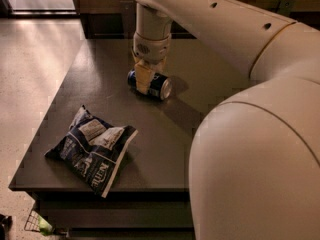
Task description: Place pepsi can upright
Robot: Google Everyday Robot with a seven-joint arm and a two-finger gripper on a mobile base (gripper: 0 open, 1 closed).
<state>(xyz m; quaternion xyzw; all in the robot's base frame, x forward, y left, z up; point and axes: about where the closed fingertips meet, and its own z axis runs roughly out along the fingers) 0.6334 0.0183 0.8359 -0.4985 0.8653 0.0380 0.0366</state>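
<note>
Camera view: you are looking down on a dark grey table (200, 69) from above its front edge. The pepsi can (159, 86) lies on its side in the upper middle of the frame. One silver end points to the lower right, the other to the upper left. The gripper (143, 83) hangs straight down from the cream arm (220, 24) and its tan tip sits across the middle of the can, touching it. You cannot tell from here whether it is clenched on the can or only resting against it, because the wrist hides the far side.

The can lies well in from the table's left edge, which slants from the upper middle down to the lower left. It is also well back from the front edge, which runs across the lower part of the frame. Bare tabletop lies all round the can: a strip behind it, a wide patch to its right, and open surface below it.

A crinkled blue-and-white snack bag (92, 149) lies flat at the lower left, well apart from the can. Its lowest corner seems to reach the front edge. The arm's bulky body fills the right and lower right of the frame and hides the table's right side. Pale floor (35, 59) shows at the upper left.
</note>
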